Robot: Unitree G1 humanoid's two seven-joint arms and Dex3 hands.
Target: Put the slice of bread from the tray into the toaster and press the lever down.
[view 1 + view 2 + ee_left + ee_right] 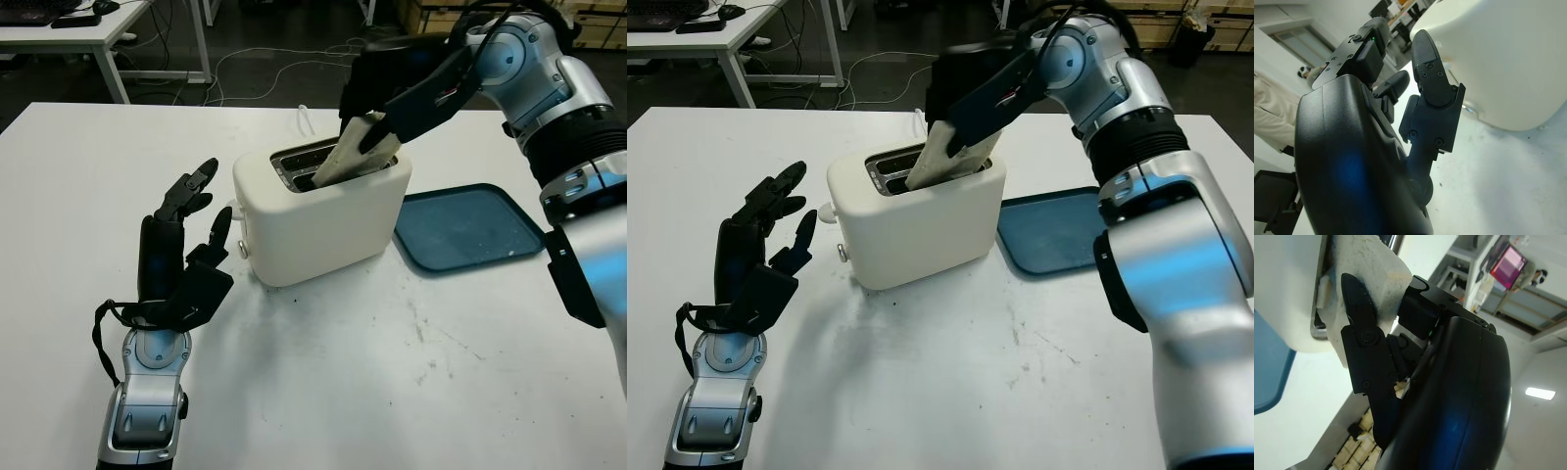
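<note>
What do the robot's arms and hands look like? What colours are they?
The arms are shiny silver metal with black bands at the joints. A black cable loops along the right arm, and another loops at the left wrist. The left hand and the right hand are black, with chunky three-finger shapes held together by little screws. A tiny green light glows on the left hand in its wrist view.

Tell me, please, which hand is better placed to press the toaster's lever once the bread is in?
The left hand, probably. It is open and waits beside the toaster at the end where the lever sticks out. The right hand is above the slots, shut on the bread, which is tilted and only partly in.
</note>
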